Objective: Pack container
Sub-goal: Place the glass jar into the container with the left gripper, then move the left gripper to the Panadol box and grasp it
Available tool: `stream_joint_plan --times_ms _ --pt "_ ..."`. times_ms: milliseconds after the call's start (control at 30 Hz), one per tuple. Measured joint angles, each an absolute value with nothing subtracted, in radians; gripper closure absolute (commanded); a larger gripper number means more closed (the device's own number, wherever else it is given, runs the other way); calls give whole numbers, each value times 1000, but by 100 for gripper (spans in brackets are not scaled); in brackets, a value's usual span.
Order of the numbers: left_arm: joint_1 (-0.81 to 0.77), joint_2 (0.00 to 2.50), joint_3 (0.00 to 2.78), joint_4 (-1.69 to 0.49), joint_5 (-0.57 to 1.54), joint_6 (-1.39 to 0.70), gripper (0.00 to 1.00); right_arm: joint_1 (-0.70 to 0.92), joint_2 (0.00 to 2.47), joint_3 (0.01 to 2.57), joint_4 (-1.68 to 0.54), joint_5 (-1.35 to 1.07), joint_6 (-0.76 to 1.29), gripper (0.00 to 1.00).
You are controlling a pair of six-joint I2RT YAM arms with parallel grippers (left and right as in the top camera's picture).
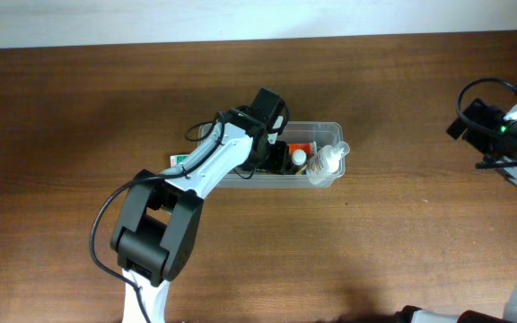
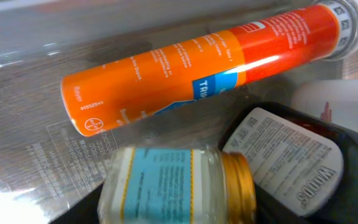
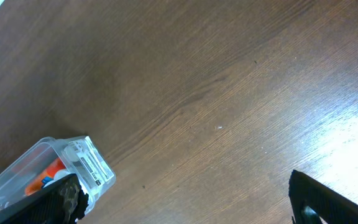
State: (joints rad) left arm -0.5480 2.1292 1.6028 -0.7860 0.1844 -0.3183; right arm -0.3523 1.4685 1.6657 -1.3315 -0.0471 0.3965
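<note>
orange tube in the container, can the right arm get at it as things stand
Probably not: the left arm lies over the container and orange tube, and the right arm sits far off to the side.

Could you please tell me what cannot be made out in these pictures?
1. Left gripper: overhead, its arm covers the jaws; open or shut unclear.
2. Container: overhead, the left arm hides much of it.
3. Dark bottle: left wrist view, label blurred, body cut off by the bottom edge.
4. Right wrist view: container cut off at the lower left corner, contents too small.
</note>
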Motion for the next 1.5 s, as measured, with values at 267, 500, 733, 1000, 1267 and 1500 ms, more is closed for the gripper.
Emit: stream_joint_plan --times_ms 267,500,733,1000,1267,1500 --pt "-546 2131 1682 -899 176 -326 13 -352 1468 1666 -1332 -47 396 2" --pt "-486 2130 1940 -1119 176 -273 1 -352 1468 1666 -1332 -47 397 1" --pt "-212 2033 2079 -1437 135 -122 1 -352 1468 1666 -1332 -47 397 2" --pt "-35 2016 1850 -1343 88 -120 1 -352 1469 1666 -1332 -47 396 2" --pt "-53 2021 1461 -1059 103 -123 3 -352 1469 1666 -1332 -47 396 2" --pt "-55 2019 1353 -927 107 -120 18 -352 1469 1666 -1332 -47 397 2"
